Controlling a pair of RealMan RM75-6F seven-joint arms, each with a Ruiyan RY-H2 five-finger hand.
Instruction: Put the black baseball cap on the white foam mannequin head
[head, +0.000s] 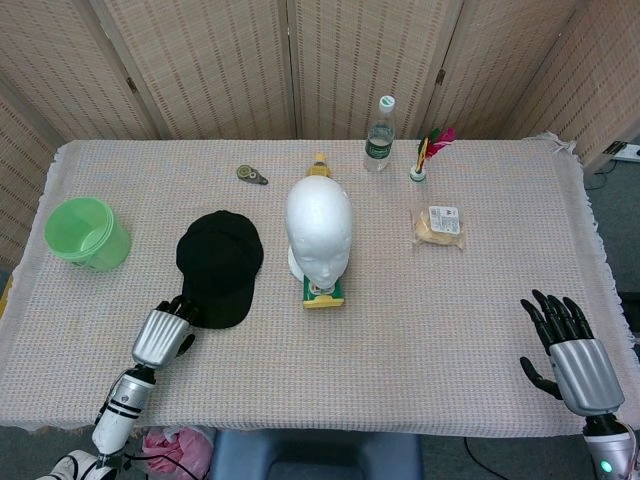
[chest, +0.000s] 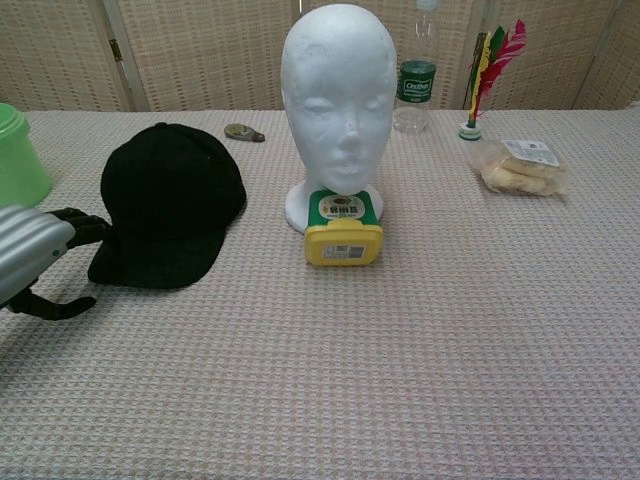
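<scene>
The black baseball cap (head: 219, 264) (chest: 170, 200) lies flat on the tablecloth, brim toward the front edge, left of the white foam mannequin head (head: 319, 226) (chest: 339, 95), which stands upright facing the front. My left hand (head: 165, 328) (chest: 42, 262) is at the cap's brim, fingers reaching its left front edge and thumb low beneath; whether it grips the brim I cannot tell. My right hand (head: 570, 352) hovers with fingers spread at the table's front right, far from both, holding nothing.
A yellow-and-green box (chest: 343, 228) lies against the mannequin's base. A green bucket (head: 87, 234) stands far left. Along the back are a small tape measure (head: 251, 176), a water bottle (head: 378, 134) and a feather shuttlecock (head: 428, 152); a bagged snack (head: 439, 224) lies right.
</scene>
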